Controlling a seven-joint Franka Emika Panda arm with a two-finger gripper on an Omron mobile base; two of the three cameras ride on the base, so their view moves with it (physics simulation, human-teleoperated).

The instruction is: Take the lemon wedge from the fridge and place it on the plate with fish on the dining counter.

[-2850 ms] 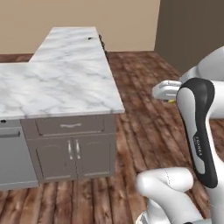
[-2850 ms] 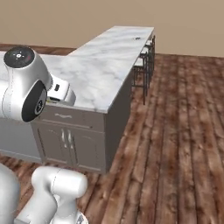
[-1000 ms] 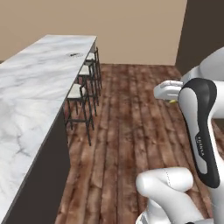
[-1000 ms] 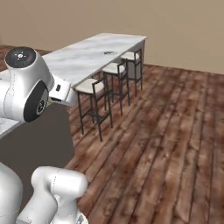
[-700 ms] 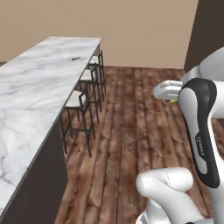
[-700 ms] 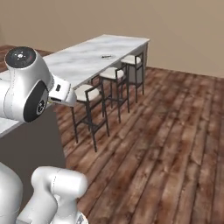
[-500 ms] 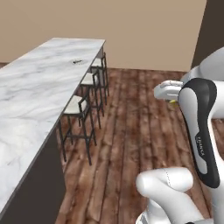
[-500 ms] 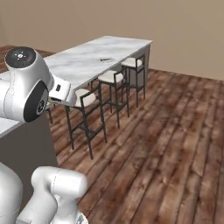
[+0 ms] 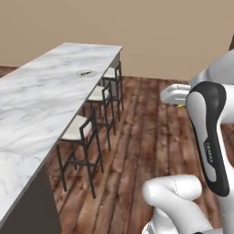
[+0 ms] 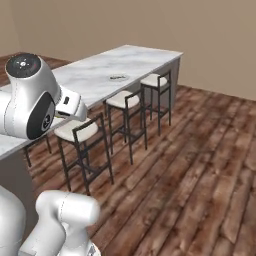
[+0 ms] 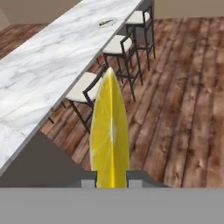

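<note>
A: Biggest first. What's the room?

B: Wood-plank floor [image 10: 200,165], tan wall [image 9: 151,27] behind. Long marble tabletop [image 9: 45,105] runs away from the base on the left side; same slab in the right base view [image 10: 100,75] and the hand view [image 11: 52,61].

A: Seating?

B: Three dark-framed stools with pale cushions, in a row along the tabletop's near edge: nearest stool [image 10: 82,132], the other two beyond it. Their seats are tucked partly under the slab's overhang.

A: The arm?

B: White arm [image 9: 208,128] rises at the lower right of the left base view and stands over the floor, off the tabletop's side.

A: Plate?

B: Small plate [image 9: 85,72] far along the tabletop, with a slim dark fish on it. It sits beside the middle-to-far stools in the right base view [image 10: 118,77] and near the top of the hand view [image 11: 107,22]. Too small to read more.

A: Lemon?

B: The lemon [image 11: 110,131] is in the jaws, which are closed on its base. The wedge stands with its point away from the hand, bright yellow with a pale centre line. It is well apart from the plate.
</note>
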